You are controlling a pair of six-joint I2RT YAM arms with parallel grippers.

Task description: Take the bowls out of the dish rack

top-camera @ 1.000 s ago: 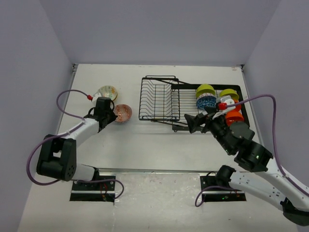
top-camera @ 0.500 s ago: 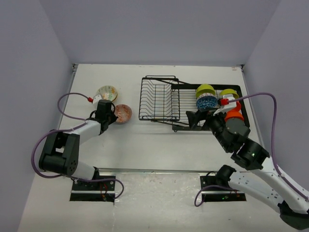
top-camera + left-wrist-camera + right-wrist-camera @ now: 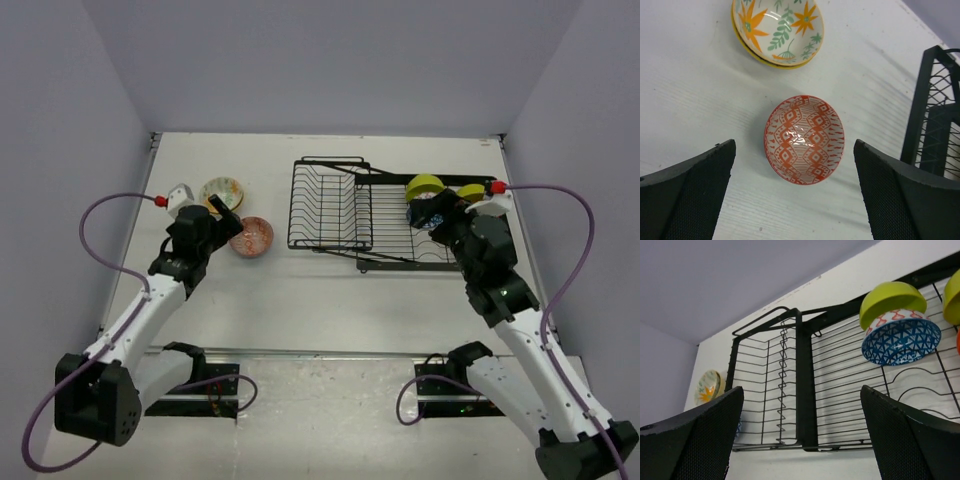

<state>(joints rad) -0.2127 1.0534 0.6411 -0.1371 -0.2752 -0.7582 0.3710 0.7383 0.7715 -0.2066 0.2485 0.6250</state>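
Observation:
The pinkish-patterned bowl (image 3: 251, 236) (image 3: 804, 139) sits upright on the table, left of the dish rack (image 3: 330, 205) (image 3: 775, 370). My left gripper (image 3: 228, 222) (image 3: 794, 150) hovers over it, open, its fingers well clear on either side. The floral bowl (image 3: 221, 191) (image 3: 777, 31) rests just beyond. On the rack's flat section a lime green bowl (image 3: 425, 186) (image 3: 892, 296) leans against a blue-patterned bowl (image 3: 425, 213) (image 3: 901, 340), with a second lime bowl (image 3: 470, 192) (image 3: 954, 302) to the right. My right gripper (image 3: 447, 218) (image 3: 801, 390) is open and empty beside them. An orange bowl (image 3: 958, 342) shows only as a sliver.
The rack's raised basket section (image 3: 322, 208) stands between the two arms. The rack's black frame (image 3: 920, 115) lies to the right of the pinkish bowl. Side walls close in the table on the left and right.
My left gripper opened and let go of the pinkish bowl, then drew back and up. The right arm swung right and farther back, to the bowls on the rack.

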